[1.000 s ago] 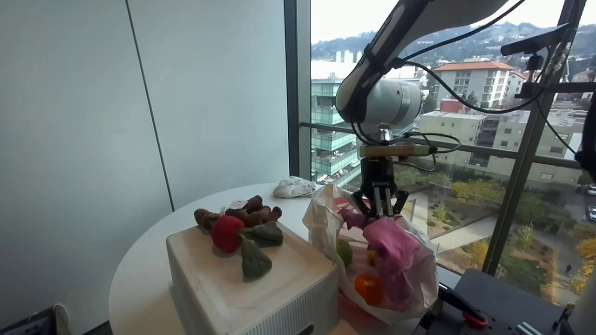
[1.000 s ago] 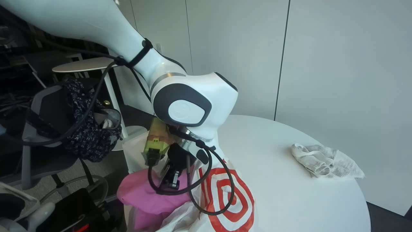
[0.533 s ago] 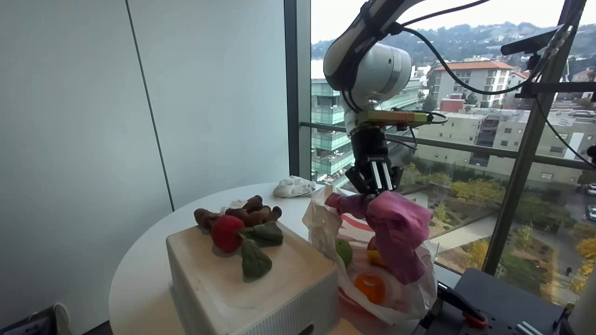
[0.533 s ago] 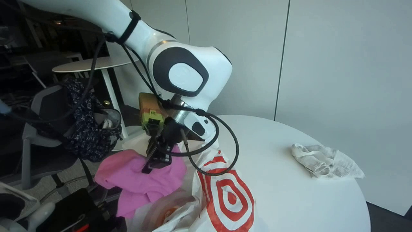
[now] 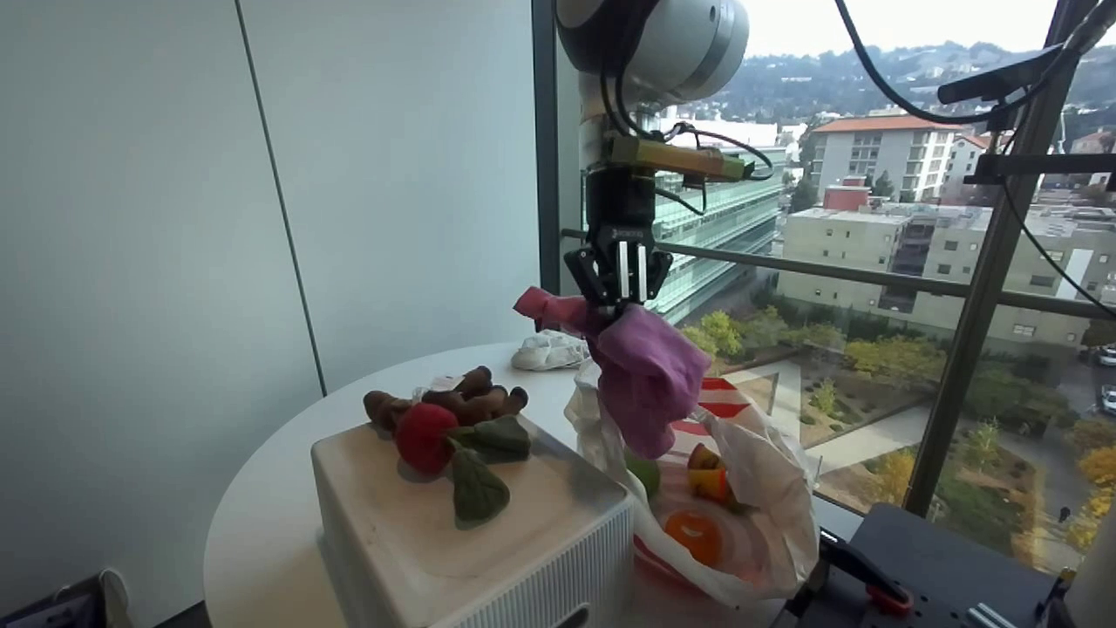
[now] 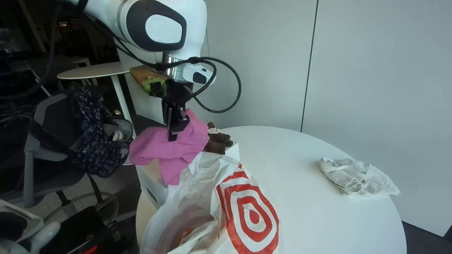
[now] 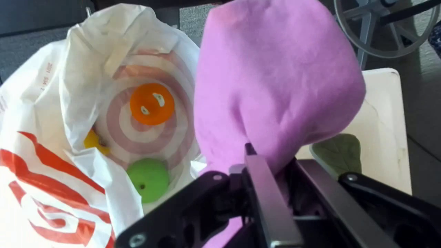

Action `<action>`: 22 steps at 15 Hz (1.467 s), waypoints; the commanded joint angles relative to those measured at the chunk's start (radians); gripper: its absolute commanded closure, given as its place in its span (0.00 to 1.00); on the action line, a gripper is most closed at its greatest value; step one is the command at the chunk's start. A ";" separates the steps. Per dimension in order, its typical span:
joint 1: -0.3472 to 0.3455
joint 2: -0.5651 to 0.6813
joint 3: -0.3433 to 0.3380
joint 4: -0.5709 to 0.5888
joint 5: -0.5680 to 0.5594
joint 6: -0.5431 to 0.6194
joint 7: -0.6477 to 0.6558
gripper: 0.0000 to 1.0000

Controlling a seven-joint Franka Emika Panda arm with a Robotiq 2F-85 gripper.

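Ext. views only: arm (image 5: 676,48) abv. cloth (image 5: 649,375)

The fingers (image 5: 622,272) and the pink cloth (image 5: 649,371) rose from the plastic bag (image 5: 774,467) and shifted toward the white box (image 5: 392,532); inside the bag, the orange-and-yellow item (image 5: 708,483) came more fully into view.
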 commanded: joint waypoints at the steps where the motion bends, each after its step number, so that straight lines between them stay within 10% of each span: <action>1: 0.047 0.065 0.050 0.041 0.016 0.233 0.008 0.82; 6: 0.115 0.213 0.114 0.051 0.011 0.659 -0.010 0.83; 10: 0.148 0.311 0.146 0.062 0.006 0.774 -0.027 0.83; 11: 0.152 0.327 0.150 0.064 0.005 0.783 -0.021 0.57; 20: 0.104 0.284 0.142 0.056 0.090 0.649 -0.051 0.00; 22: 0.079 0.231 0.127 0.027 0.138 0.601 -0.061 0.00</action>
